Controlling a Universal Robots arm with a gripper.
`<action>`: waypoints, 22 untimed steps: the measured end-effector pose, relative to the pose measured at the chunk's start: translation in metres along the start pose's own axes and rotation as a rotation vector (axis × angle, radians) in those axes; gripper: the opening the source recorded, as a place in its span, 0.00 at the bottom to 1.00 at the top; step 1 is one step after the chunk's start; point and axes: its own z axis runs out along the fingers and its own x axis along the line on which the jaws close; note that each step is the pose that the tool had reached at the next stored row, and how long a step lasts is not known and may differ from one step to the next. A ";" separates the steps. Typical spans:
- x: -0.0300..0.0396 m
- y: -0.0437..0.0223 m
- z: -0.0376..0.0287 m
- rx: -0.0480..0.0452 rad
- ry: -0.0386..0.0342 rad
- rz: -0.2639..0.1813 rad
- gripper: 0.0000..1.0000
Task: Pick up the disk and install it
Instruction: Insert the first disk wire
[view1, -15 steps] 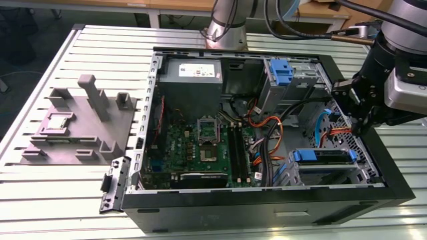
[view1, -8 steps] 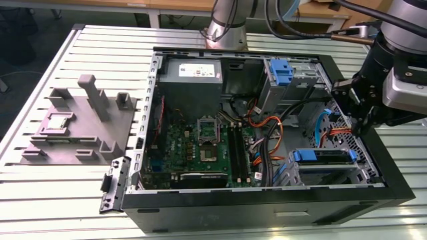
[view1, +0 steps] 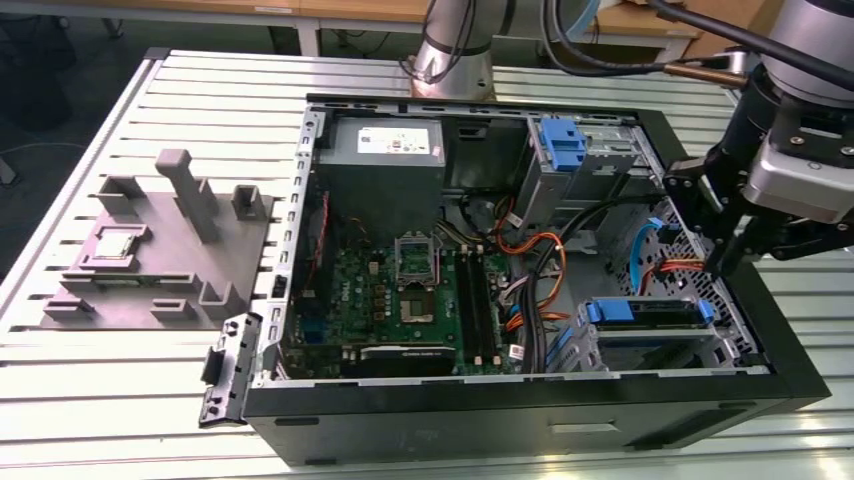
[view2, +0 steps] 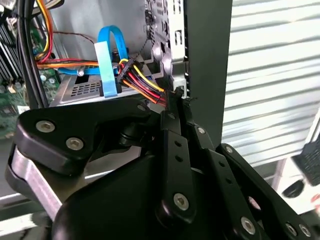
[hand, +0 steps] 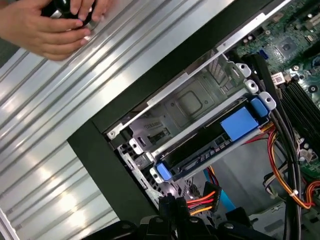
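The end effector (view2: 176, 102) has its fingers closed on a bundle of red, yellow and black wires (view2: 142, 82) inside the computer case (view1: 747, 330). Just beyond it, the disk (hand: 215, 137) sits in the drive bay.

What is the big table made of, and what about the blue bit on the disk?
The table looks like bare metal, probably aluminium: pale, silvery, ribbed with long grooves that catch the light. The blue frame on the disk looks like plastic: solid bright colour, smooth, softly rounded edges, a dull sheen rather than a metal shine.
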 end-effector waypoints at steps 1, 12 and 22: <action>0.0000 0.0000 0.0001 -0.0037 0.0015 0.017 0.17; -0.0048 0.0037 -0.0002 -0.0367 0.0145 0.174 0.17; -0.0102 0.0080 -0.0017 -0.0388 0.0154 0.185 0.17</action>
